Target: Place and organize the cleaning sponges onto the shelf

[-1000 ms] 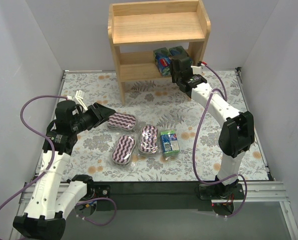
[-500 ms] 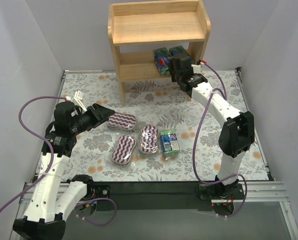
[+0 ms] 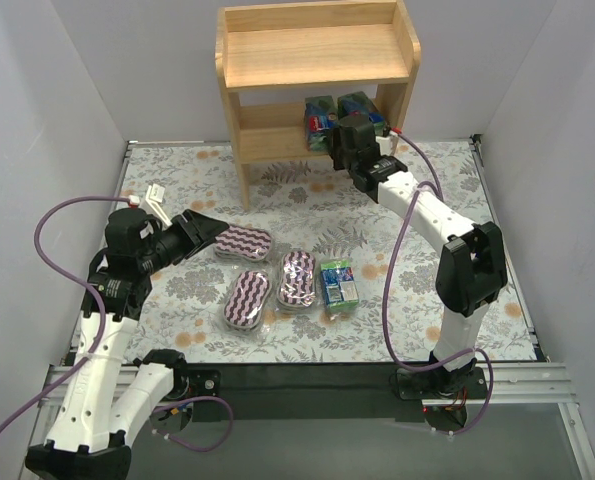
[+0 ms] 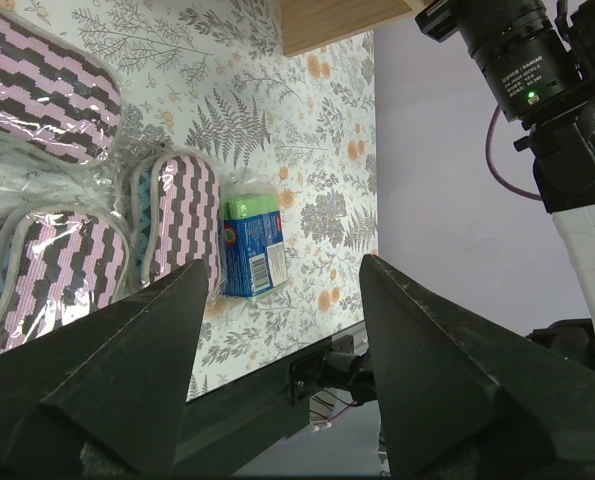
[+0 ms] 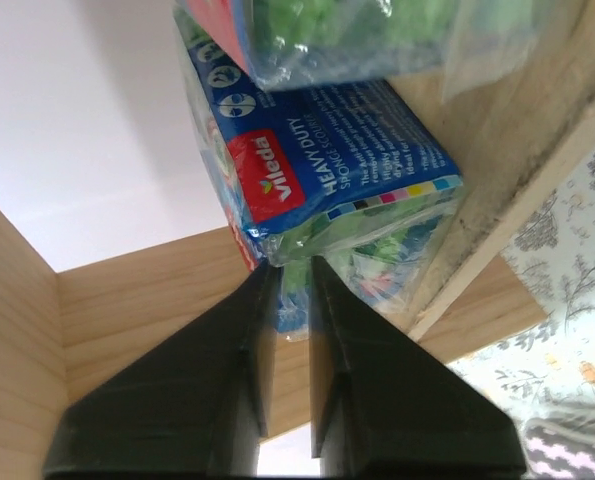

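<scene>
Right gripper (image 3: 349,135) shifted slightly left along lower tier of shelf (image 3: 317,55) since a second back; left arm barely changed. Right jaws nearly closed, thin gap, tips against corner of Vileda pack (image 5: 327,150); second pack (image 5: 377,25) beside it, both on lower tier. Left gripper (image 3: 202,228) jaws part open, empty. Nearest striped pad (image 3: 243,243) just right of them on table (image 3: 207,170), long axis roughly along jaw reach. Front pad (image 3: 247,298), middle pad (image 3: 297,277), third pack (image 3: 338,282) further on. Left arm nearer.

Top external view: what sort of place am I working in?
Probably a lab test cell rather than a home: plain white wall panels box in a floral-covered table, with one small wooden shelf at the back.
</scene>
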Controlling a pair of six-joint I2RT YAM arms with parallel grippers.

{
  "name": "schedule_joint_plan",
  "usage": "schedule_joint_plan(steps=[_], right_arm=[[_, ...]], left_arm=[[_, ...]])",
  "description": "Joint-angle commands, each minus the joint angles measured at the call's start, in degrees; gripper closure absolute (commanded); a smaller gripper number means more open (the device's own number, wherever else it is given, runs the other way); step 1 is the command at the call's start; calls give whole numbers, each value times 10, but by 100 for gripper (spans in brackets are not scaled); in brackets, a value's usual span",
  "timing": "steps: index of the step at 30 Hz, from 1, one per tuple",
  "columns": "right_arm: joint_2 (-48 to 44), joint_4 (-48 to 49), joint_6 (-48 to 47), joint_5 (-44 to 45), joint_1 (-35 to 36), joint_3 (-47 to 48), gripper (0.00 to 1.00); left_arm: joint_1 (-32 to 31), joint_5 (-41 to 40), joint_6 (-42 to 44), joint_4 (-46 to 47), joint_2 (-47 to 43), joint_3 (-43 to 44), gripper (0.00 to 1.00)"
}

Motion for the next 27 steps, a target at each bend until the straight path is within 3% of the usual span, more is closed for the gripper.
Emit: schedule_joint_plan(steps=[1, 7, 10, 13, 16, 21, 23, 27], right_arm=[[-24, 27, -5, -11, 5, -16, 79], [-98, 54, -40, -16, 0, -88, 37], [-161, 67, -79, -38, -2, -151, 27], [-234, 59, -158, -92, -2, -205, 23], [-309, -22, -228, -148, -1, -291, 20], [-457, -65, -303, -228, -2, -488, 19], [-492, -86, -328, -266, -2, -519, 19], [-582, -157, -344, -294, 1, -568, 18]], left_arm=[[1, -5, -5, -14, -14, -4, 43], [1, 2, -15, 0, -14, -10, 43], [1, 6, -18, 11, -12, -14, 41], [2, 9, -17, 21, -5, -24, 37], [1, 15, -21, 32, 1, -39, 32], [1, 27, -29, 59, 9, -54, 21], [1, 27, -26, 66, 15, -54, 13], [1, 40, -9, 74, 41, -56, 11]])
